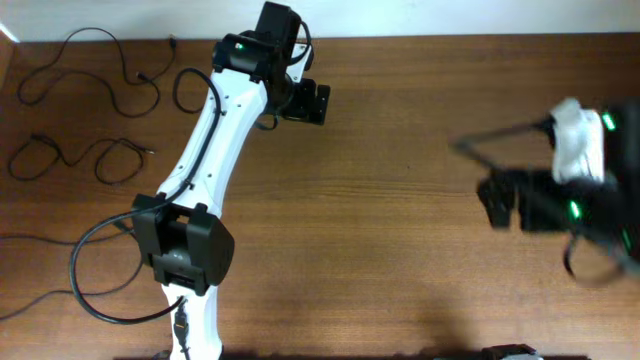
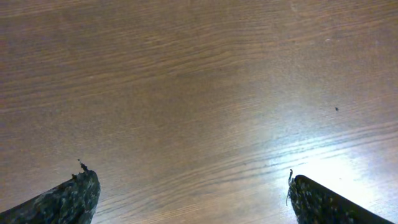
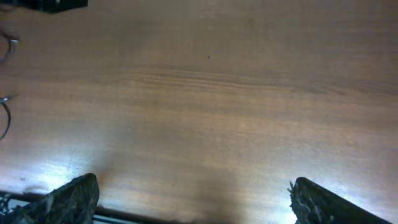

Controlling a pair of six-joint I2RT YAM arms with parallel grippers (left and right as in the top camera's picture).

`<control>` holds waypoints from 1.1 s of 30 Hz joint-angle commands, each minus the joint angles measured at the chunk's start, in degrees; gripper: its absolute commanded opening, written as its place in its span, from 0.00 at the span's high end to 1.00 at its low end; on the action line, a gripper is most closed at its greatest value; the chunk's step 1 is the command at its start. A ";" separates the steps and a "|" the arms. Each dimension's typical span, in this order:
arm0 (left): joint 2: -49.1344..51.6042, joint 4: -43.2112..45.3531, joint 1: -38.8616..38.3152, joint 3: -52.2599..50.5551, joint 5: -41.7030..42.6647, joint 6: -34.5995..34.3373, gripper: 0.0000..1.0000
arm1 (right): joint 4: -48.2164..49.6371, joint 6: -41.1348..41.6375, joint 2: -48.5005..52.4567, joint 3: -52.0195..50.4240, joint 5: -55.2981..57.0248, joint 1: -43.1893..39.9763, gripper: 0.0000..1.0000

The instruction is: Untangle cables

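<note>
Several thin black cables lie apart on the wooden table's far left in the overhead view: one winding loop at the back (image 1: pixel 122 62), one wavy cord below it (image 1: pixel 70 160), and a small loop (image 1: pixel 178 92) beside the left arm. My left gripper (image 1: pixel 308 100) is at the back centre, right of those cables. It is open over bare wood (image 2: pixel 188 177) with nothing between its fingers. My right gripper (image 1: pixel 497 200) is blurred at the far right. It is open too (image 3: pixel 193 182) and holds nothing. Bits of cable (image 3: pixel 6 46) show at that view's left edge.
The left arm (image 1: pixel 215 150) stretches diagonally from its base (image 1: pixel 180 250) at the front left towards the back centre. A thicker black robot cable (image 1: pixel 80 285) loops by that base. A dark object (image 3: pixel 50 4) sits at the top left of the right wrist view.
</note>
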 commanded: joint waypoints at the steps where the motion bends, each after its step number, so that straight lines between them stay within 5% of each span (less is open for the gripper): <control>1: 0.13 -0.02 0.15 -0.07 -1.38 0.90 0.01 | 1.03 0.42 -9.16 -8.02 1.44 -0.07 0.01; 7: 0.13 -0.02 0.15 -0.07 -1.38 0.90 0.01 | 6.78 1.97 -23.69 -24.63 1.40 -0.07 0.01; 13: 0.13 -0.02 0.15 -0.07 -1.38 0.90 0.01 | 7.17 1.95 -28.13 -35.06 -2.08 -0.07 0.01; 27: 0.13 -0.02 0.15 -0.07 -1.38 0.90 0.01 | 8.13 1.75 -25.79 -38.58 0.39 -0.07 0.02; 33: 0.13 -0.02 0.15 -0.07 -1.38 0.92 0.01 | 22.25 -0.85 -26.27 -41.55 2.03 -0.15 0.01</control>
